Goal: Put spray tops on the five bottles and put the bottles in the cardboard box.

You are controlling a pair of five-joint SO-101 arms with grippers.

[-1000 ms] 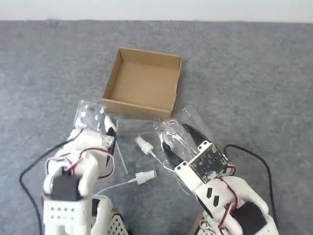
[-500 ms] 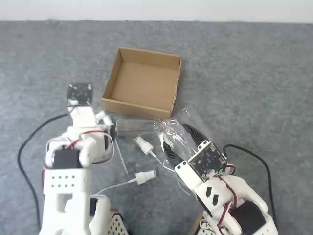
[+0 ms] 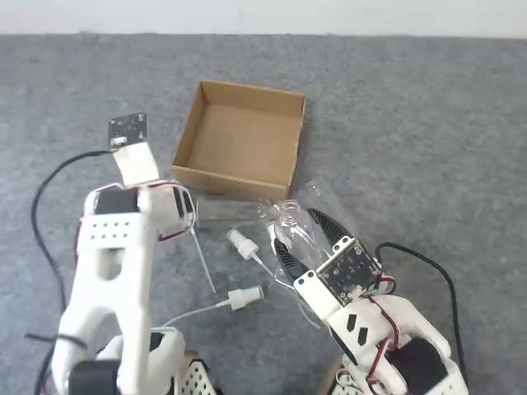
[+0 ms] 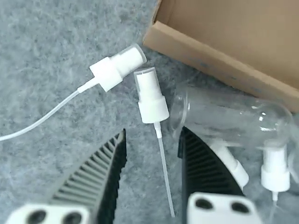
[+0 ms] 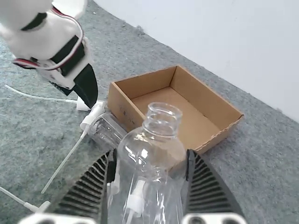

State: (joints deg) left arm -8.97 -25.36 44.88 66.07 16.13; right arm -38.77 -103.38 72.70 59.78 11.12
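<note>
Underfoot first: the whole table is covered in mottled grey felt (image 3: 428, 123), slightly fuzzy. Along its far edge runs a plain white wall (image 3: 263, 15). A black cable (image 3: 436, 270) loops over the felt beside your right arm.

- The cardboard box (image 3: 233, 183) sits open-topped towards the far side, between the two arms. One outer wall carries a small dark mark, too small to read.
- Your right gripper (image 5: 149, 156) has its jaws closed on a clear held bottle (image 5: 150, 140). The bottle stands neck up with an open mouth, near the corner of the box and not inside it.
- Your left gripper (image 4: 153, 134) has its jaws apart and grips nothing. It hangs over the felt just short of the box's near wall.
- The nearest spray top (image 4: 152, 100) lies on the felt ahead of those open jaws, and its thin dip tube runs back between them.
- A second spray top (image 4: 117, 67) lies just beside the first, and its long tube trails away across the felt.
- A clear lying bottle (image 4: 231, 116) rests on its side along the box's outer wall, its base close to the nearest spray top.
- A third spray top (image 4: 275, 169) lies just beside that bottle.
</note>
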